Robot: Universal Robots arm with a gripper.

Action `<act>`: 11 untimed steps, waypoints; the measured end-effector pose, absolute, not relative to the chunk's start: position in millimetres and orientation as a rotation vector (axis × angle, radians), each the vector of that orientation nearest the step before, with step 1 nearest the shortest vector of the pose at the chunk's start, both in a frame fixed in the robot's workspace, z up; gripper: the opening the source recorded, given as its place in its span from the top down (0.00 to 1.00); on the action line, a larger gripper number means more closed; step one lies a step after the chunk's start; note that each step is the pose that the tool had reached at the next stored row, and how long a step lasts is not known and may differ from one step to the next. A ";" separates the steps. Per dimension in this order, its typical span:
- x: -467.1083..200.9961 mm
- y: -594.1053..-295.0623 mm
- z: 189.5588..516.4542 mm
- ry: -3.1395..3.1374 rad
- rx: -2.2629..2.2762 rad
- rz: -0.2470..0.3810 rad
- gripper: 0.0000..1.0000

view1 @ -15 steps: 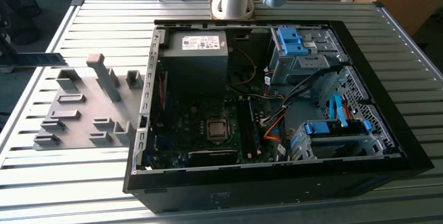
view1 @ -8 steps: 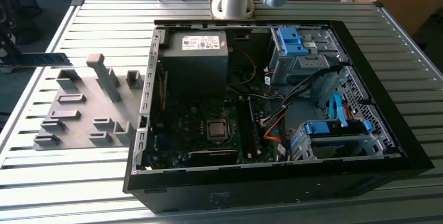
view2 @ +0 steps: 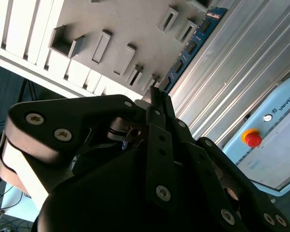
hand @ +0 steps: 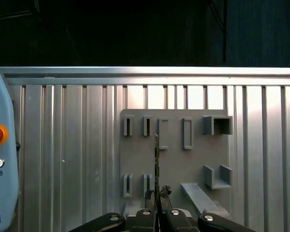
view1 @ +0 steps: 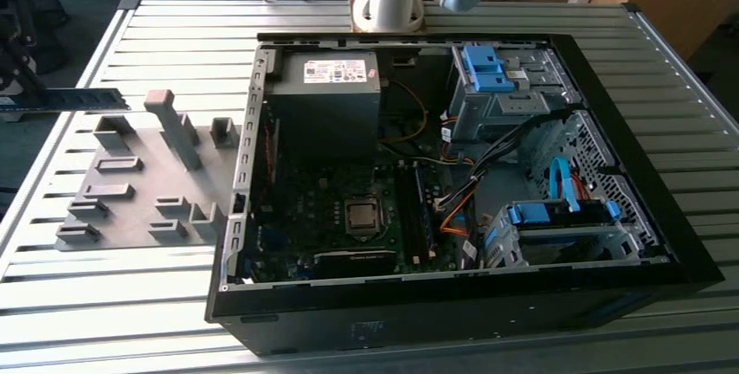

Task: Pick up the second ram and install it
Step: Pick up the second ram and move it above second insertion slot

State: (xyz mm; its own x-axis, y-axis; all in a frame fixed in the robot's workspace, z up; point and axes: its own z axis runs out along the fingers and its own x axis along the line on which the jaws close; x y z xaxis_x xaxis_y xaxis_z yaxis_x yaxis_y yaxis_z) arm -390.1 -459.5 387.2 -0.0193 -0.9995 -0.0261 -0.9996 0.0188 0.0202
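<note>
Within the gripper (hand: 157,192) (pinched, apparently): second ram (view2: 193,44).

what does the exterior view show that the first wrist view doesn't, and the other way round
Exterior view: the open computer case with its motherboard, and the arm's base behind it.

First wrist view: the gripper, its fingers shut on the second ram seen edge-on, and a pale blue pendant with a red button.

Both: the second ram held off the surface, the grey slotted holder plate, and the slatted metal table.
</note>
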 end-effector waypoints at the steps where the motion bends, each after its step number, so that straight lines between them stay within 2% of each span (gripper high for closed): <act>1: -389.0 -459.5 387.2 2.239 -2.197 0.051 0.86; 11: -378.2 -459.5 387.1 2.239 -2.197 0.051 0.86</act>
